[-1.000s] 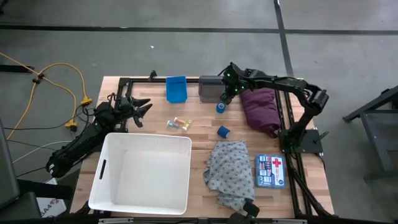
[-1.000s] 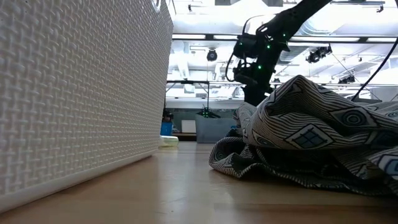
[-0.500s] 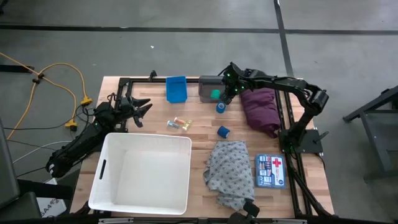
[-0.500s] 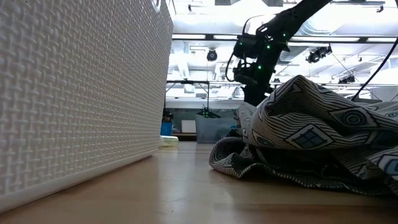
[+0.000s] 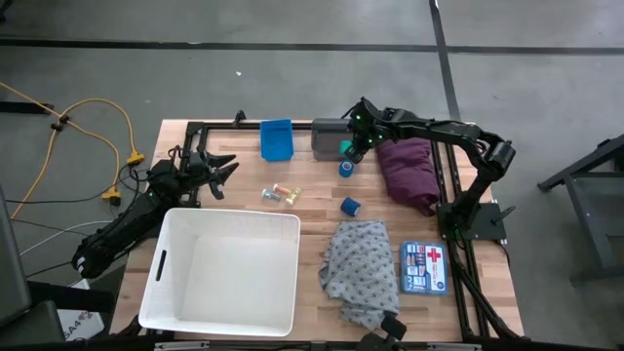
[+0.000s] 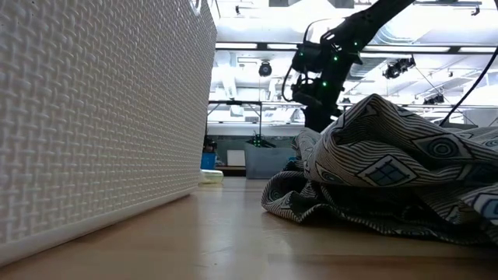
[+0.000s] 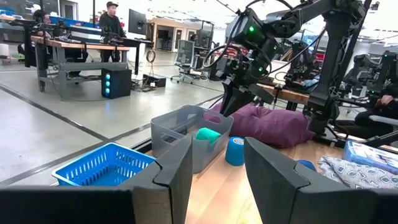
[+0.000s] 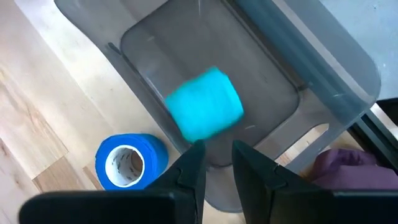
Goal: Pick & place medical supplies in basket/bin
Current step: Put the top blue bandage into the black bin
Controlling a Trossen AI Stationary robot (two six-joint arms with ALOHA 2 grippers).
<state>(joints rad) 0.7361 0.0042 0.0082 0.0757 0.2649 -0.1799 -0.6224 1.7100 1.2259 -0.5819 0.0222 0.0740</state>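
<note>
A wooden table [image 5: 244, 175] is seen from above, with a large white basket [image 5: 224, 268] at its near left. The right gripper [image 5: 353, 146] hangs over a small grey bin [image 5: 330, 136] at the far edge; its fingers [image 8: 189, 171] are nearly pressed together and nothing is pinched between them. A green tape roll [image 8: 204, 104] lies inside the grey bin, just past those fingertips, and a blue tape roll [image 8: 129, 160] stands on the table just beside the bin. A second blue roll [image 5: 350, 206] lies nearer the grey patterned cloth [image 5: 363, 268]. The left gripper [image 5: 216, 171] waits beside the basket, its fingers [image 7: 174, 177] held partly apart and empty. The green roll is judged light, slightly squashy and liable to roll; a hold across its outer curved wall seems best.
</note>
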